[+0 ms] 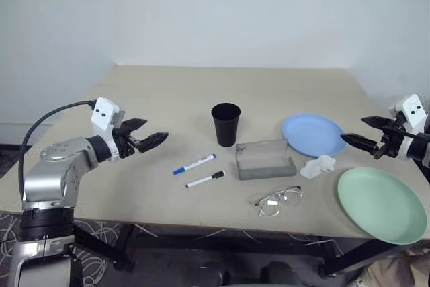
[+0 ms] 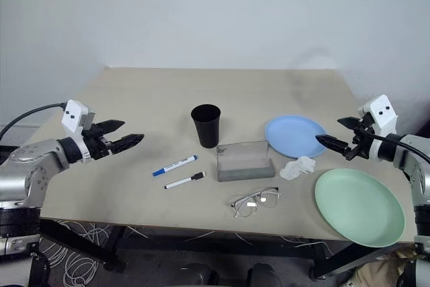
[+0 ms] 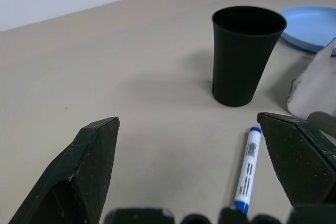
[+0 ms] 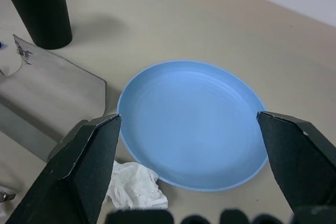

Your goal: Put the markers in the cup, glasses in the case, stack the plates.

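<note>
Jaws: we see both the left gripper [image 1: 149, 140] and right gripper [image 1: 357, 138] spread wide, holding nothing.
Head view: markers [image 1: 193, 165] lie slantwise, nearer our left arm; cup [image 1: 226, 124] stands just beyond.
Left wrist: blue-capped marker [image 3: 248, 169] lies lengthwise ahead, probably within reach.
Right wrist: blue plate [image 4: 194, 123] sits straight ahead.

**Open table behind the cup, clutter in front of it**

Taking the cup [image 1: 226, 124] as landmark: the table [image 1: 168, 89] behind it and out to its left is bare, so a gripper could pass freely there. Just in front and left of the cup lie the two markers [image 1: 194, 165], apart from each other. In front and right stands the case [image 1: 265, 160], its lid raised. Right of the cup sits the blue plate [image 1: 314, 134], with a crumpled tissue [image 1: 318, 166] and the green plate [image 1: 381, 204] nearer the front edge. The glasses [image 1: 279, 200] lie in front of the case.
</note>
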Tool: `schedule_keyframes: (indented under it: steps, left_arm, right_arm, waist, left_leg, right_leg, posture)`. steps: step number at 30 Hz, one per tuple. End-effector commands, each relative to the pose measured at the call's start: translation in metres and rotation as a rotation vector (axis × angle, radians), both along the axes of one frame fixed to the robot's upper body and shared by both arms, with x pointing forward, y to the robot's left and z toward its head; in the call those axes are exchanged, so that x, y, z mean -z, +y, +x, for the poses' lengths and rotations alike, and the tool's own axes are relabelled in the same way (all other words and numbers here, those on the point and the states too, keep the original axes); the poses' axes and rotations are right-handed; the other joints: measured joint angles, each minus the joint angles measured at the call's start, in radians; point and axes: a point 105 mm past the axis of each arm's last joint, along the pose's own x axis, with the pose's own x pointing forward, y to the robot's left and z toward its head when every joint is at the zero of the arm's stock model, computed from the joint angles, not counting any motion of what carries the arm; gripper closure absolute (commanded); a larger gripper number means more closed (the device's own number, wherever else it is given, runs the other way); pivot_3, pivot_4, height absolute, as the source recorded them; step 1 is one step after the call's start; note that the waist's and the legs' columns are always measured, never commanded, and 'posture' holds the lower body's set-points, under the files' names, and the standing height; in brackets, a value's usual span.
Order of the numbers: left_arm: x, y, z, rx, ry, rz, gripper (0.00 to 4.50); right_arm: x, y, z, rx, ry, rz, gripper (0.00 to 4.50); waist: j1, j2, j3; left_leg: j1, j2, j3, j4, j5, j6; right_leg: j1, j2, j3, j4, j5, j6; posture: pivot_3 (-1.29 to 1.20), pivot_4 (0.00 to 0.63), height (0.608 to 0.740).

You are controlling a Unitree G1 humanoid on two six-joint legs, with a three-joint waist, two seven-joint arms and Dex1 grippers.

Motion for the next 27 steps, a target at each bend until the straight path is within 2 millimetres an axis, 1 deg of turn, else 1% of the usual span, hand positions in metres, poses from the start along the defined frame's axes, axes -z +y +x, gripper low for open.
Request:
schedule_keyframes:
  steps: [1, 4, 7, 11, 14, 17, 21, 23, 25, 27]
  left_arm:
    - [-0.014, -0.001, 0.005, 0.010, -0.056, 0.011, 0.04]
    - [-0.013, 0.001, 0.007, 0.010, -0.051, 0.018, 0.04]
    - [-0.014, -0.003, 0.006, 0.035, -0.050, 0.013, 0.04]
    - [-0.014, -0.005, 0.006, 0.038, -0.049, 0.016, 0.04]
    - [-0.012, -0.003, 0.006, 0.036, -0.046, 0.021, 0.04]
    - [-0.011, -0.001, 0.007, 0.033, -0.046, 0.025, 0.04]
    - [-0.010, -0.006, 0.005, 0.059, -0.048, 0.032, 0.04]
    - [-0.009, -0.004, 0.005, 0.056, -0.046, 0.038, 0.04]
    - [-0.013, -0.001, -0.001, 0.078, -0.048, 0.047, 0.04]
    - [-0.015, -0.004, -0.005, 0.094, -0.049, 0.056, 0.04]
  right_arm:
    - [-0.023, -0.006, 0.000, 0.018, -0.071, -0.014, 0.00]
    - [-0.017, -0.009, -0.004, 0.038, -0.056, -0.010, 0.00]
    - [-0.016, -0.010, -0.010, 0.043, -0.047, -0.002, 0.00]
    - [-0.017, -0.017, -0.011, 0.063, -0.039, -0.002, 0.00]
    - [-0.017, -0.025, -0.011, 0.088, -0.031, -0.008, 0.00]
    - [-0.017, -0.037, -0.015, 0.123, -0.016, -0.024, 0.00]
    - [-0.012, -0.061, -0.020, 0.193, 0.010, -0.020, 0.00]
    - [-0.004, -0.073, -0.025, 0.234, 0.039, -0.008, 0.00]
    - [0.006, -0.087, -0.029, 0.281, 0.075, -0.001, 0.00]
    - [0.012, -0.099, -0.031, 0.315, 0.097, -0.001, 0.00]
  waist:
    - [0.000, 0.000, 0.000]
    - [0.000, 0.000, 0.000]
    - [0.000, 0.000, 0.000]
    - [0.000, 0.000, 0.000]
    - [0.000, 0.000, 0.000]
    - [0.000, 0.000, 0.000]
    - [0.001, 0.000, 0.000]
    - [0.000, 0.000, 0.000]
    - [0.000, 0.000, 0.000]
    - [-0.001, 0.000, 0.000]
  left_leg:
    - [0.000, 0.000, 0.000, 0.000, 0.000, 0.000]
    - [0.000, 0.000, 0.000, 0.000, 0.000, 0.000]
    - [0.000, 0.000, 0.000, 0.000, -0.001, 0.000]
    - [0.000, 0.000, 0.001, 0.000, -0.001, 0.000]
    - [0.000, 0.001, 0.001, 0.001, -0.001, 0.000]
    - [0.000, 0.001, 0.001, 0.001, -0.001, 0.000]
    - [0.000, 0.001, 0.001, 0.001, -0.001, 0.000]
    - [0.000, 0.001, 0.001, 0.001, -0.001, 0.000]
    - [0.000, 0.001, 0.002, 0.001, -0.001, 0.000]
    - [0.000, 0.001, 0.002, 0.001, -0.001, 0.000]
  right_leg:
    - [0.000, 0.000, 0.000, 0.000, 0.000, 0.000]
    - [0.000, 0.000, 0.000, 0.000, 0.000, 0.000]
    - [0.000, 0.000, 0.000, 0.000, 0.000, 0.000]
    - [0.000, 0.000, 0.000, 0.000, 0.000, 0.000]
    - [0.000, 0.000, 0.000, 0.000, 0.000, 0.000]
    - [0.000, 0.000, 0.000, 0.000, 0.000, 0.000]
    - [0.000, 0.000, 0.000, 0.000, 0.000, 0.000]
    - [0.001, 0.000, 0.000, -0.001, 0.000, 0.000]
    - [0.001, 0.000, 0.000, -0.001, 0.000, 0.000]
    - [0.001, 0.000, 0.000, -0.001, 0.000, 0.000]
  posture:
    - [0.00, 0.000, 0.732]
    - [0.00, 0.000, 0.732]
    - [0.00, 0.000, 0.732]
    - [0.00, 0.000, 0.732]
    - [0.00, 0.000, 0.732]
    - [0.00, 0.000, 0.732]
    - [0.00, 0.000, 0.732]
    - [0.00, 0.000, 0.732]
    - [0.00, 0.000, 0.732]
    - [0.00, 0.000, 0.732]
